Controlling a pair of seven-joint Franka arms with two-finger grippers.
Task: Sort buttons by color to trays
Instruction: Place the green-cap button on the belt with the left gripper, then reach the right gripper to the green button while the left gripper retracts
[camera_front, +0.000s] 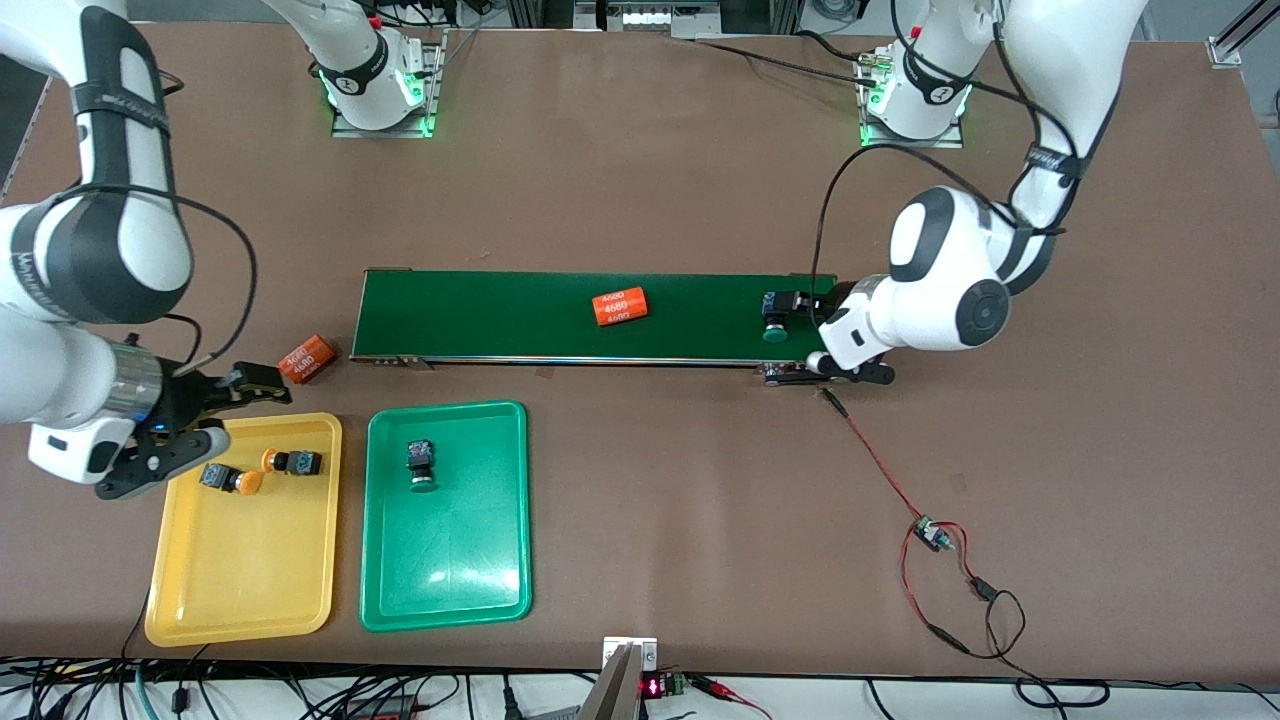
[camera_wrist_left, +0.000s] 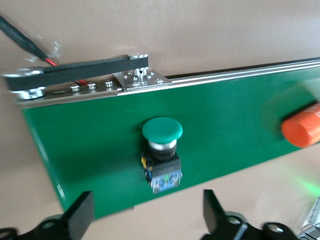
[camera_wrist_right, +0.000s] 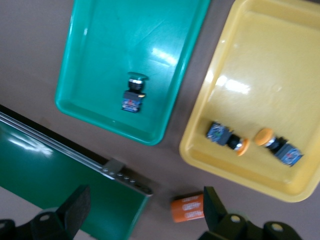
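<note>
Left wrist view shows my left gripper (camera_wrist_left: 145, 215) with its fingers spread apart and empty over the end of the conveyor belt (camera_wrist_left: 240, 120) toward the left arm's end of the table, and the green button (camera_wrist_left: 161, 152) lying loose on the belt between and just ahead of them, its round cap pointing away from the wrist. I judge it a light, rigid little switch: hard plastic, nothing to crush, but top-heavy with that wide mushroom cap, so it will roll or pivot if nudged on the smooth belt. The cap is domed and likely slippery; the dark boxy body below it has flat sides, and that is where I would close, square across the body. An orange cylinder (camera_front: 620, 307) lies farther along the belt, well apart. My right gripper (camera_front: 175, 425) hangs with fingers apart, holding nothing, over the corner of the yellow tray (camera_front: 240, 590), on the move; two yellow-orange buttons (camera_front: 255, 473) lie in that tray, and one green button sits in the green tray (camera_front: 450, 570) beside it.
</note>
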